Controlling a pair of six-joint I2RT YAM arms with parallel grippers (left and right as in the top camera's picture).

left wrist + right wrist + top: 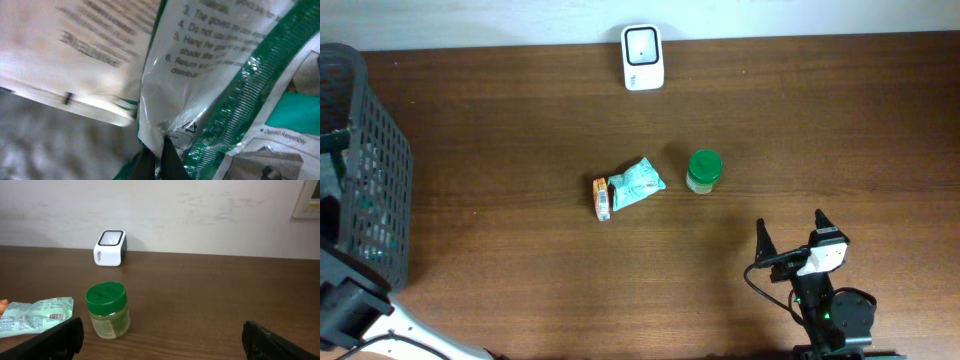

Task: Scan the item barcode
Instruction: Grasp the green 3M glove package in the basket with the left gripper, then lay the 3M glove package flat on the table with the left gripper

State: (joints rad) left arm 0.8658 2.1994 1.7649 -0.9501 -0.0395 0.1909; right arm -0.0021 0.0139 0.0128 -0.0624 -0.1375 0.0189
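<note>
Item in hand: a printed plastic packet (200, 55), white film with green bands and numbered instructions that mention gloves; it fills the left wrist view. No barcode shows on the face turned to that camera. The left hand (159, 159) is closed right down, its dark fingertips meeting at the bottom of the view with a crumpled fold of the packet's film pinched between them. Where the packet lies I cannot fix exactly: the overhead view shows only the left arm's wrist end reaching into the dark mesh basket (365, 170) at the worktop's left end, so my guess is that the packet is in or over that basket. The scanner (642, 57), a small white unit, stands at the far edge of the worktop (520, 120), well apart from the basket. Mid-worktop lie a teal packet (636, 183) touching a small orange item (601, 198), with a green-lidded jar (704, 170) just beside them, none of them held. The right hand (790, 225) is fully open, holds nothing, and sits near the front right. Progress, as I judge it: pick-up only. Left to do: lift the packet clear, carry it across to the scanner, find the barcode and present it.
</note>
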